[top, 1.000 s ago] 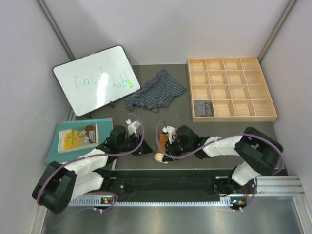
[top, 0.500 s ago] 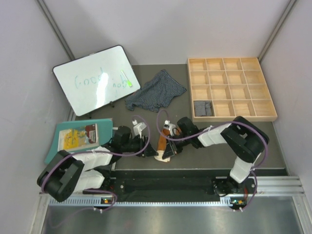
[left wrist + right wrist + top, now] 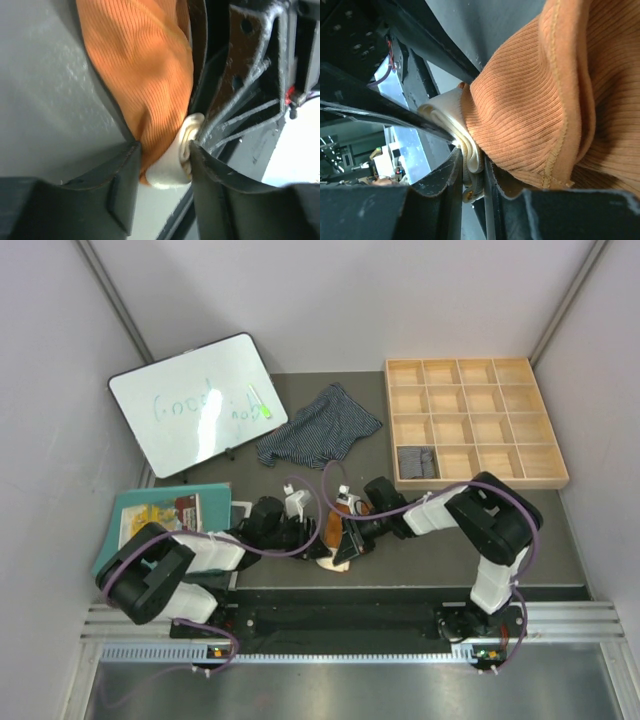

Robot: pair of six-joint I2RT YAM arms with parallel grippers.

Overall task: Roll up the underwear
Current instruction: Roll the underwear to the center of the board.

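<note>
The rust-orange underwear [image 3: 331, 534] with cream waistband is bunched near the table's front edge, between both grippers. My left gripper [image 3: 308, 537] is closing on its waistband end [image 3: 170, 167]. My right gripper [image 3: 347, 538] is shut on folds of the cream waistband [image 3: 470, 155], with orange cloth [image 3: 545, 100] spilling to the right. The dark navy striped underwear [image 3: 320, 428] lies spread at the back centre. The grey pinstriped underwear [image 3: 416, 461] sits rolled in a cell of the wooden tray [image 3: 476, 423].
A whiteboard [image 3: 195, 403] leans at the back left. A teal mat [image 3: 115, 530] with a packet [image 3: 160, 520] on it lies at the left. The divided wooden tray fills the back right. The metal rail [image 3: 350, 615] runs along the front.
The left gripper has moved slightly toward the right one and closed in on the orange underwear, which is still bunched between them.
</note>
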